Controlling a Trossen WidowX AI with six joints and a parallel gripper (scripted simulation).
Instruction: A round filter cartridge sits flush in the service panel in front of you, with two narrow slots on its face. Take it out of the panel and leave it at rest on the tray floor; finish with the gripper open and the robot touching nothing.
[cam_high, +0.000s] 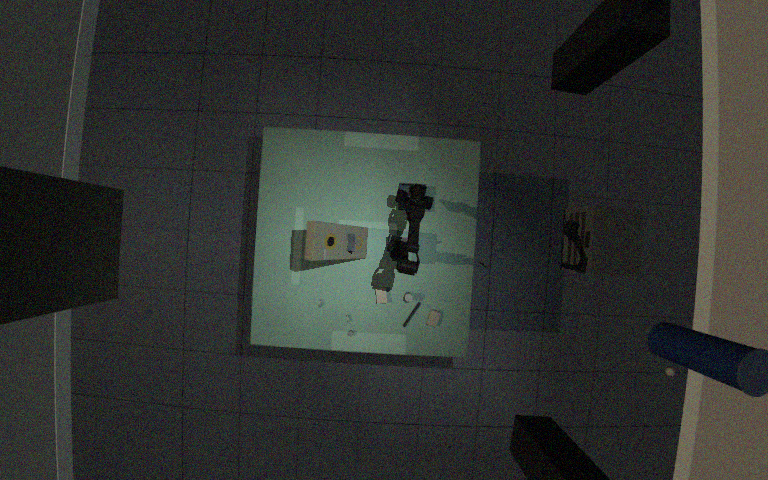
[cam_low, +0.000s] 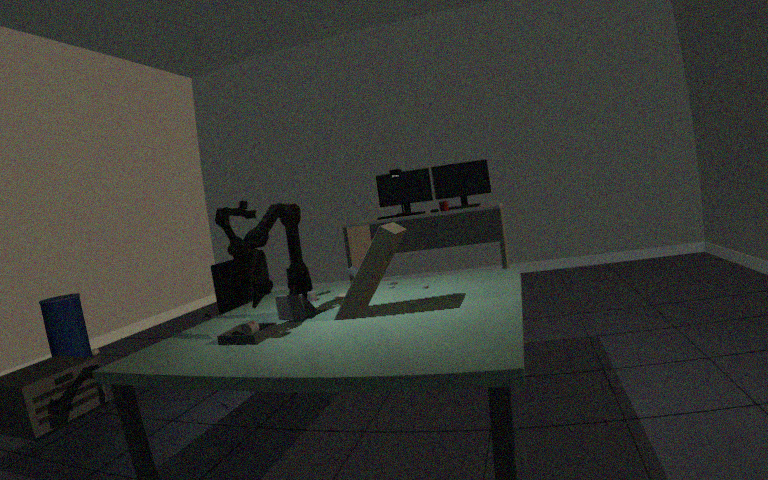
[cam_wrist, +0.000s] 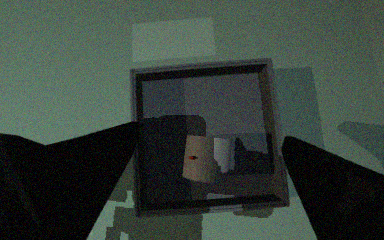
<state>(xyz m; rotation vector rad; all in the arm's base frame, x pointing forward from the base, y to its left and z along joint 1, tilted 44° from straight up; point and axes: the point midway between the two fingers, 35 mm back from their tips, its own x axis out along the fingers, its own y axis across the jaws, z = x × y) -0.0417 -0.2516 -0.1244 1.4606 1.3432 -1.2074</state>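
The filter cartridge (cam_wrist: 199, 159) (cam_low: 249, 327) is a pale, tan cylinder with a small red mark. It lies on its side inside the dark square tray (cam_wrist: 266, 105) (cam_low: 237, 340), in its lower middle in the wrist view. My gripper (cam_wrist: 210, 136) (cam_low: 260, 298) is open wide and empty above the tray, with a finger towards either side of the view. The fingers stand clear of the cartridge. The service panel (cam_high: 317, 250) (cam_low: 370, 277) leans on the table and shows a dark round opening (cam_high: 330, 241) with a yellow ring. The slots are not discernible.
A grey block (cam_low: 288, 307) stands by the arm's base. A pale block (cam_high: 381, 296), a small round thing (cam_high: 407, 297), a dark stick (cam_high: 411, 314) and another pale block (cam_high: 433, 318) lie on the table (cam_high: 294, 169) on the base's side.
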